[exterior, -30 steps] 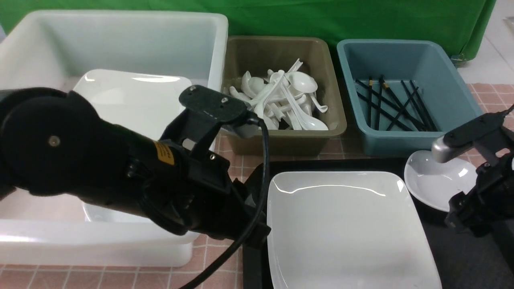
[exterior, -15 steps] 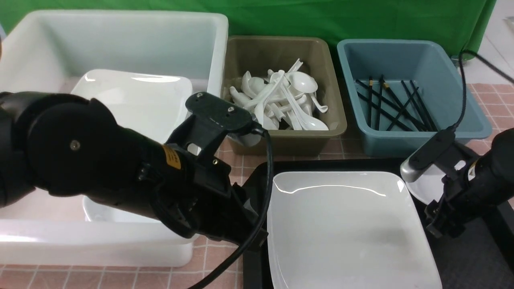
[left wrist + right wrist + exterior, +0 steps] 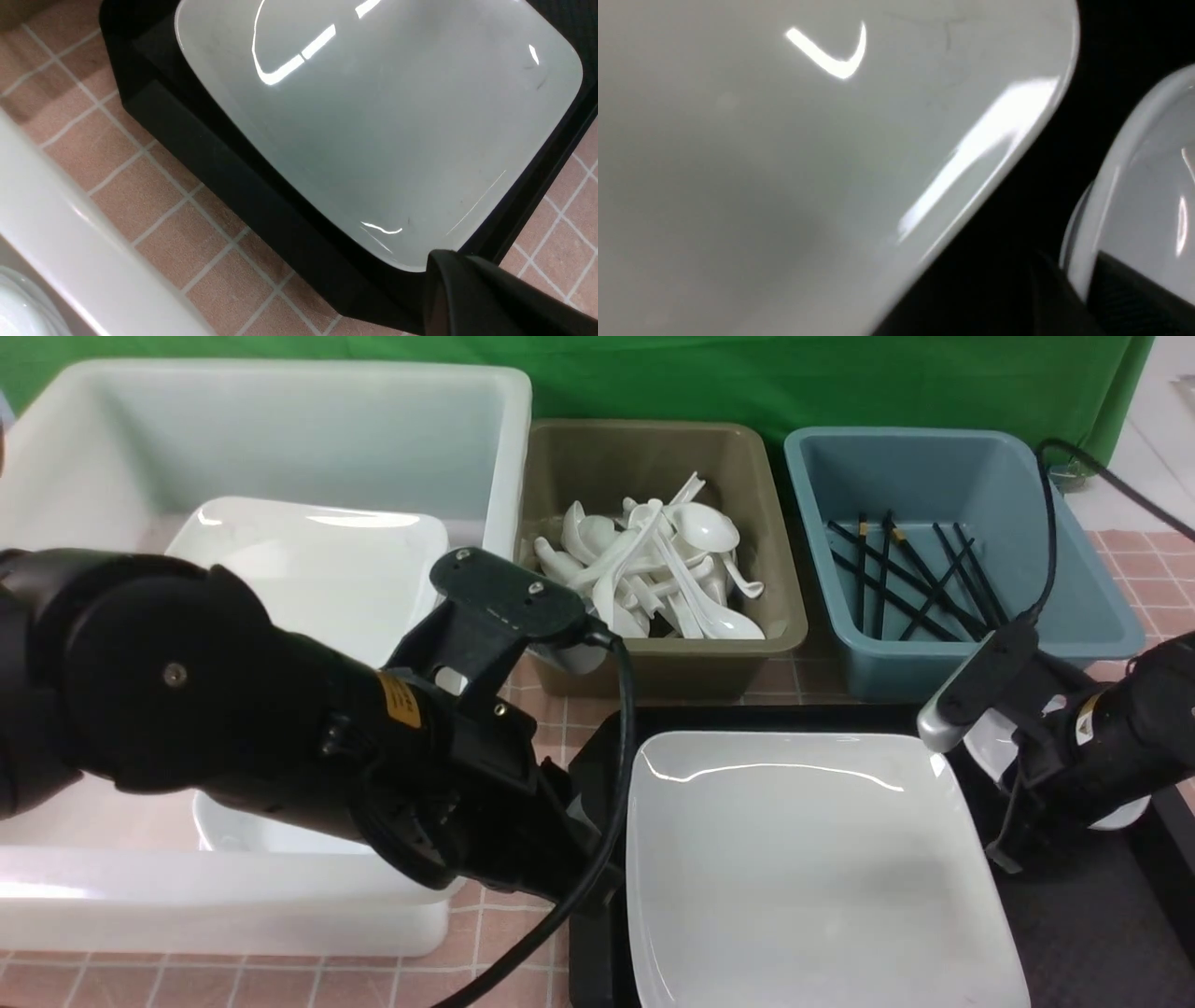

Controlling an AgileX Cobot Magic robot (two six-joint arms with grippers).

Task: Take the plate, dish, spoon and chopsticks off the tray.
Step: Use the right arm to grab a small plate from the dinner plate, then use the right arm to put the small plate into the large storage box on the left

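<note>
Front view: pink tiled table (image 3: 523, 943), green backdrop (image 3: 747, 373). Your plate (image 3: 803, 868) lies in the tray (image 3: 1102, 933), dish (image 3: 1120, 814) beside it. Left fingers (image 3: 472, 289) are shut by the plate's corner, empty; right fingers (image 3: 1120, 284) straddle the dish rim, grip unclear. Tubs (image 3: 653, 663) behind hold spoons (image 3: 653, 569), chopsticks (image 3: 915, 583).

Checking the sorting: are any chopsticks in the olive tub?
No, the olive tub holds only white spoons; the black chopsticks lie in the blue tub.
</note>
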